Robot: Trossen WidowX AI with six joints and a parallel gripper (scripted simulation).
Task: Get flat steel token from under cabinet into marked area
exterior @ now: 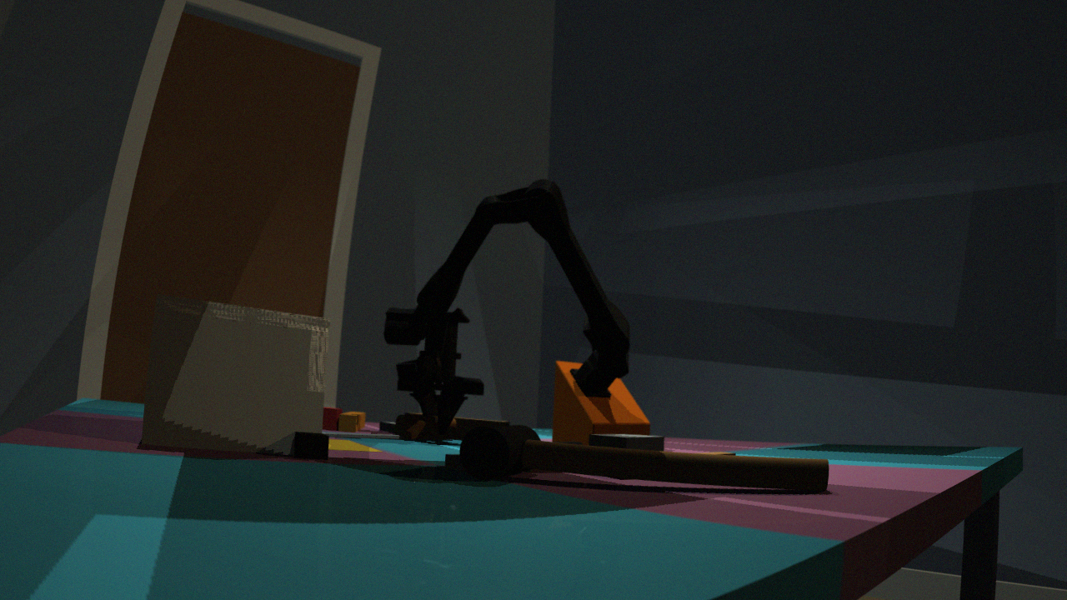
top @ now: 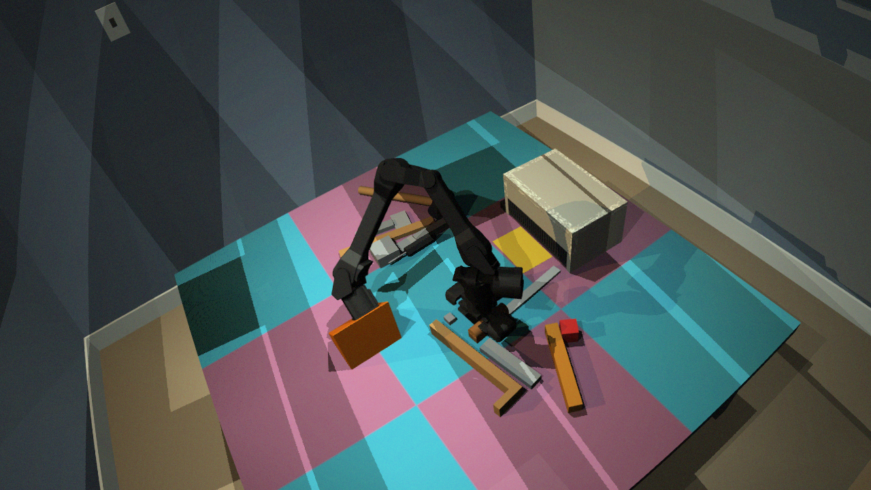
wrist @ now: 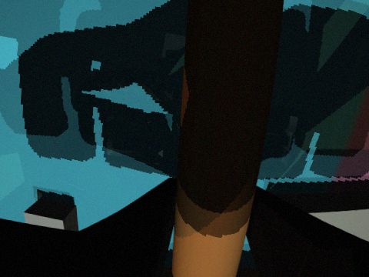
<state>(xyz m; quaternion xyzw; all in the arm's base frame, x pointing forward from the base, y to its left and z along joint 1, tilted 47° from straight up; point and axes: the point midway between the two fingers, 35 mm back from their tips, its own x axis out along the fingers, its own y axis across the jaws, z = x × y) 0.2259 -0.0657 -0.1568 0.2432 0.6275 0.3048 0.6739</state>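
My gripper (top: pixel 490 332) (exterior: pixel 441 431) (wrist: pixel 208 189) points down, low over the table, shut on the round wooden handle of a tool with a long, thin grey blade. The handle (top: pixel 475 331) (exterior: pixel 414 428) (wrist: pixel 209 254) passes between the fingertips; the blade (top: pixel 537 288) (exterior: pixel 367 435) reaches toward the cabinet side, low above or on the table; I cannot tell which. The pale cabinet (top: pixel 551 182) (exterior: pixel 238 372) stands beyond, dark vent slots along its lower front. The yellow marked area (top: pixel 521 250) (exterior: pixel 353 445) lies before it. The token cannot be made out in any view.
Near the gripper lie a small grey block (top: pixel 449 318) (wrist: pixel 44 221), an L-shaped wooden stick (top: pixel 471 355), a grey bar (top: pixel 509 363), and an orange stick (top: pixel 566 378) beside a red block (top: pixel 569 329). A mallet (top: pixel 395 196) (exterior: pixel 671 464) and several grey and wooden pieces lie behind the arm.
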